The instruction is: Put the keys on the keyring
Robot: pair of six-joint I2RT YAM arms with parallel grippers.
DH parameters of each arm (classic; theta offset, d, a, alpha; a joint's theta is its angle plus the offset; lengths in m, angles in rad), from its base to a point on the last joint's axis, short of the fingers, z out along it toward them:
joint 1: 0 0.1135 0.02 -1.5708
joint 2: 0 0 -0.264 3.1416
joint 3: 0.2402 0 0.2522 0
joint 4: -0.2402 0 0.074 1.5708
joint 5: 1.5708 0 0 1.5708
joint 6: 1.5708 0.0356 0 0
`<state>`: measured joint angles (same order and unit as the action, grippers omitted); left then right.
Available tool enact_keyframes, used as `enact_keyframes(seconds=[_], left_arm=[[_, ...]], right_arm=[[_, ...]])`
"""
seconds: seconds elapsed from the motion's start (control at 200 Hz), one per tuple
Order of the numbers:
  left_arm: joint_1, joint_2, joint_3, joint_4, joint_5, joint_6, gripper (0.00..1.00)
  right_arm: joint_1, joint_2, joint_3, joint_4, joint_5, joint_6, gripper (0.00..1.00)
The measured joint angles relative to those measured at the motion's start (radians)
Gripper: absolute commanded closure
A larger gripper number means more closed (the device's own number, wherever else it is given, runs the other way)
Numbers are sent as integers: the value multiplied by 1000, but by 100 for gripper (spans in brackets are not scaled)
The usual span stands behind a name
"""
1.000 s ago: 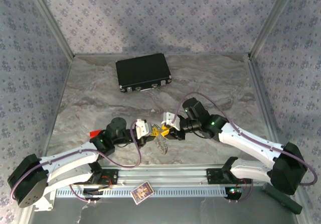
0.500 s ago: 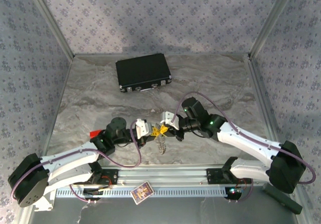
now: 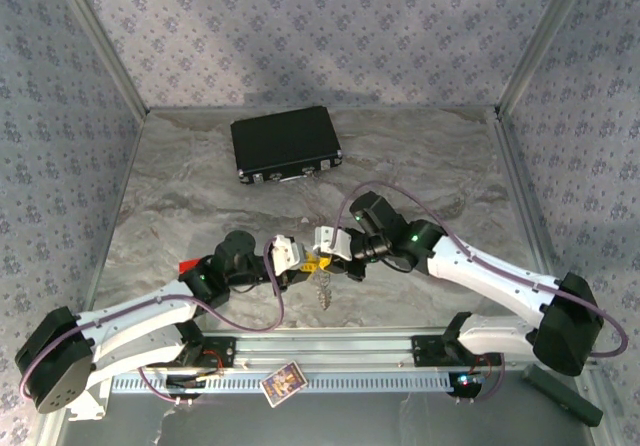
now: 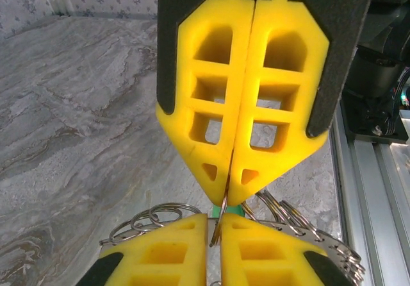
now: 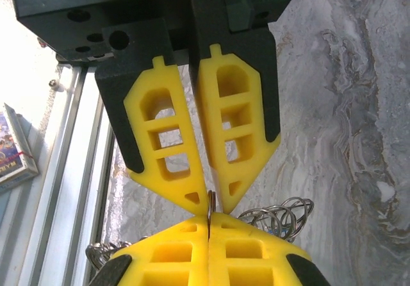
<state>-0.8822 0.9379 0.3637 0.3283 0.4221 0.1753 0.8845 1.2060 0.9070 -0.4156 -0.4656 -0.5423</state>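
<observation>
Right gripper [image 3: 324, 258] shifted leftward, clamped on keyring [image 3: 322, 290]

A grey, marble-patterned surface [image 3: 420, 166] is carrying everything here. A black case [image 3: 286, 144] is lying flat on it toward the far side, left of centre, with its latched edge facing the near side. A small red block [image 3: 187, 265] is sitting on the left part, well apart from the case. The keyring [image 3: 322, 289] is hanging near the middle front; whether it is touching the surface cannot be told.
</observation>
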Motion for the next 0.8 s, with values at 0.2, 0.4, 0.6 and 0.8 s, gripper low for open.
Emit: enact_keyframes(seconds=[0.2, 0.4, 0.6, 0.8], left_arm=[[-2, 0, 3, -11, 13, -1, 98], [-2, 3, -1, 21, 19, 6, 100], [-2, 5, -58, 134, 19, -28, 100], [-2, 7, -80, 193, 19, -55, 100]], right_arm=[[13, 8, 22, -27, 25, -5, 100], [-9, -12, -16, 41, -11, 39, 71], [-97, -79, -137, 159, -85, 109, 71], [-103, -79, -172, 220, -130, 148, 74]])
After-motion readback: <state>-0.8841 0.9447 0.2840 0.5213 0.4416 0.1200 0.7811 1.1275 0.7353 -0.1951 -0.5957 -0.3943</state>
